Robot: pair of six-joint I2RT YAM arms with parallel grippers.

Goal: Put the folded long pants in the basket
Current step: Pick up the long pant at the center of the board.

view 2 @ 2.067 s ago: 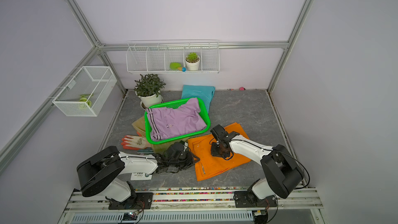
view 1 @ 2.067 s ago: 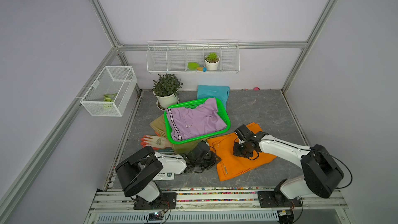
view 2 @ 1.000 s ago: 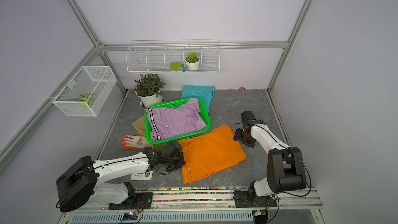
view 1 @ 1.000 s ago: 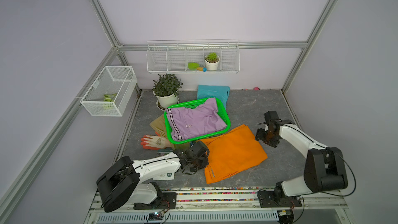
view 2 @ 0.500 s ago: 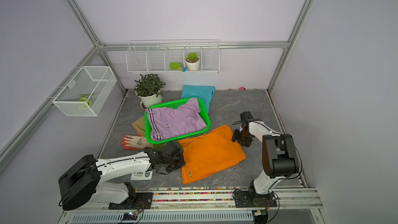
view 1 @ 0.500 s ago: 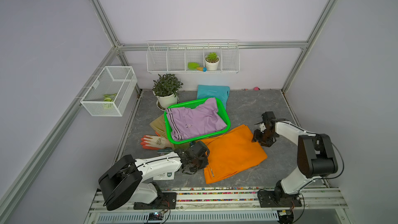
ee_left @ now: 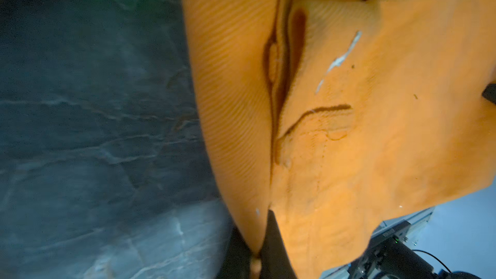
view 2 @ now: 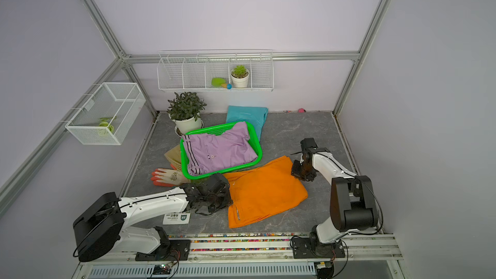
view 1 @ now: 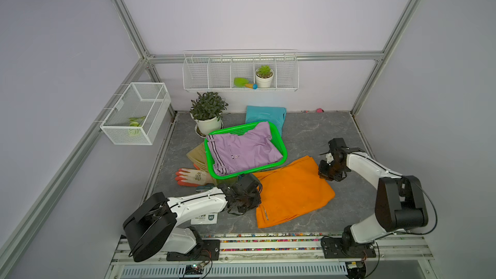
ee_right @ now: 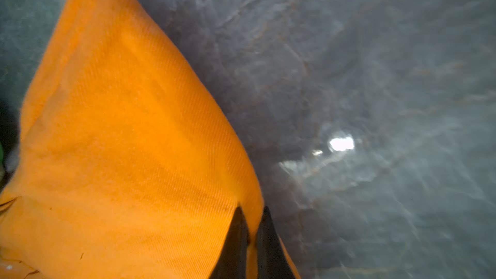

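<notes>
Now both claws are clamped on the plain orange folded cloth trousers (view 1: 292, 191) — the left gripper (ee_left: 257, 250) pinches the edge at the garment's nine o'clock, and the right gripper (ee_right: 252, 237) nips the corner at its two o'clock. The trousers lie flat on the grey stone-look floor (view 1: 322, 130), just beside the bright green perforated plastic basket (view 1: 285, 154), at its five o'clock. Lilac trousers with a striped waistband (view 1: 241, 151) already lie inside it. This looks like the grasp stage — next, I judge, both arms must lift together and carry toward eleven o'clock, keeping the fold from sagging open.
</notes>
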